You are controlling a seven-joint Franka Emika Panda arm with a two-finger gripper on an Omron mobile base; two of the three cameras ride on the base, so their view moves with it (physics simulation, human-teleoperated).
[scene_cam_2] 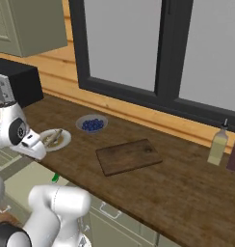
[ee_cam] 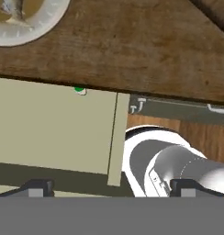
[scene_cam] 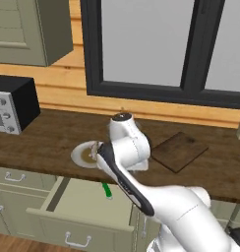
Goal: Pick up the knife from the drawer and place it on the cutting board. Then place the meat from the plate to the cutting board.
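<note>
The drawer (scene_cam: 82, 199) stands pulled out below the counter, its pale inside showing (ee_cam: 54, 128). The knife (scene_cam: 107, 190) lies at the drawer's back with its green handle poking out from under the counter edge (ee_cam: 79, 90) (scene_cam_2: 55, 178); its blade is hidden. My gripper (ee_cam: 110, 188) hovers above the drawer, open and holding nothing, some way short of the knife. The white plate (scene_cam_2: 61, 143) sits on the counter with the meat (scene_cam_2: 51, 137) on it, also seen from the hand (ee_cam: 13, 9). To its right lies the dark cutting board (scene_cam_2: 128, 156) (scene_cam: 178, 150), bare.
A grey bowl of blue berries (scene_cam_2: 92, 124) stands behind the plate. A black microwave (scene_cam: 14, 104) is at the counter's left end. Two bottles (scene_cam_2: 218, 144) stand far right. My own arm (scene_cam: 124, 147) covers part of the plate (scene_cam: 82, 153).
</note>
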